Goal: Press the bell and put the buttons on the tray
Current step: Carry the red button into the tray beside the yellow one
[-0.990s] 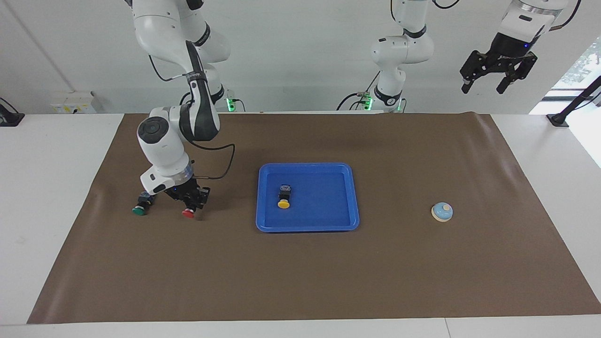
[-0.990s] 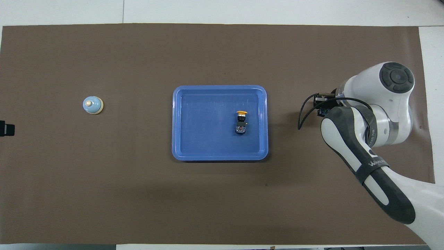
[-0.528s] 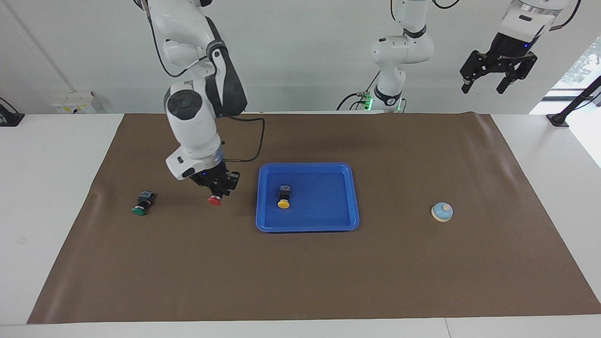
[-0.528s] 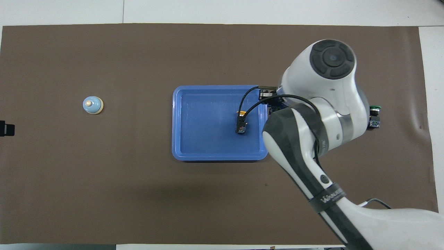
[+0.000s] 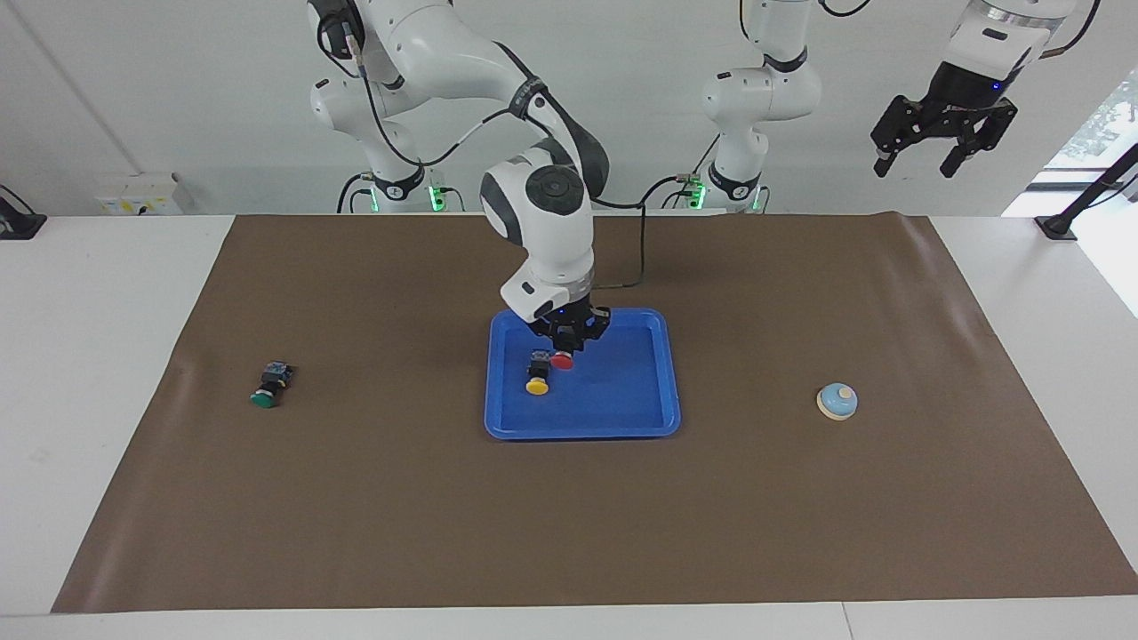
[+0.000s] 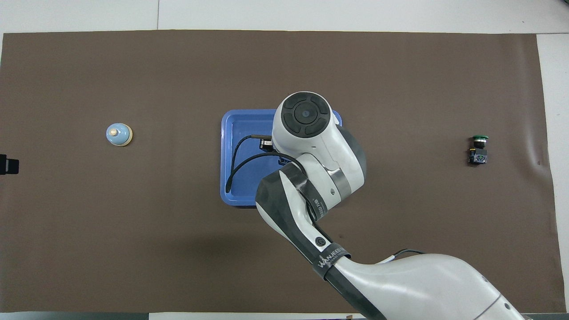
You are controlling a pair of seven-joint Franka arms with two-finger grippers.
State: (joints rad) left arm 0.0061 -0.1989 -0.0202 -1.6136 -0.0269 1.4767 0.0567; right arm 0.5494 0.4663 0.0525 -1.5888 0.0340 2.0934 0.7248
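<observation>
The red-capped black push button (image 5: 561, 360) was gripped by the right gripper (image 5: 565, 345) over the flat bright blue plastic tray (image 5: 658, 382) at frame centre. The yellow-capped button (image 5: 537, 384) was already trayed; the green-capped button (image 5: 265, 396) at centre-left remained. The left gripper (image 5: 917, 160) waited, spread, upper right, above the pale blue domed bell (image 5: 837, 401).

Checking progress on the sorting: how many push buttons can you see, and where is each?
3. The yellow button lies in the blue tray. The red button is held by the right hand over the tray, beside the yellow one. The green button lies on the brown mat, toward the right arm's end.
</observation>
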